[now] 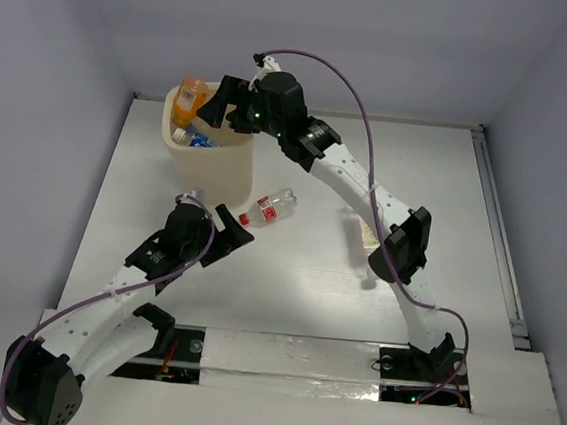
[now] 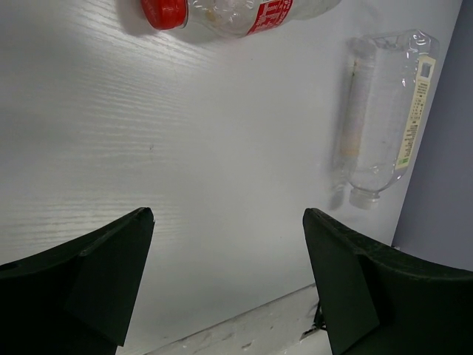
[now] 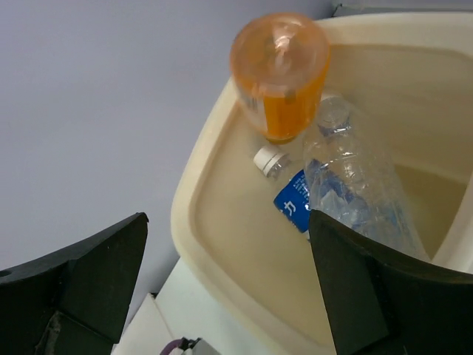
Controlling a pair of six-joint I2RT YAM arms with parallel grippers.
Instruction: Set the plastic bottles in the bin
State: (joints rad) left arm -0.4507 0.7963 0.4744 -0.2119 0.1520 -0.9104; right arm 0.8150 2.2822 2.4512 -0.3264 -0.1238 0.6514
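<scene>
The cream bin (image 1: 218,166) stands at the back left of the table. Inside it are an orange bottle (image 3: 281,66), a clear unlabelled bottle (image 3: 362,192) and a blue-labelled bottle (image 3: 295,205). My right gripper (image 3: 228,222) hangs open over the bin's right rim, nothing between its fingers. A red-capped, red-labelled bottle (image 1: 267,208) lies on the table just right of the bin. My left gripper (image 1: 213,218) is open and empty in front of the bin, short of that bottle (image 2: 236,11). A clear bottle with a cream label (image 2: 384,111) lies further right.
Grey walls enclose the table on three sides. The right arm (image 1: 366,190) arches across the table from its base at the near edge to the bin. Black slots and cables (image 1: 419,371) sit by both arm bases.
</scene>
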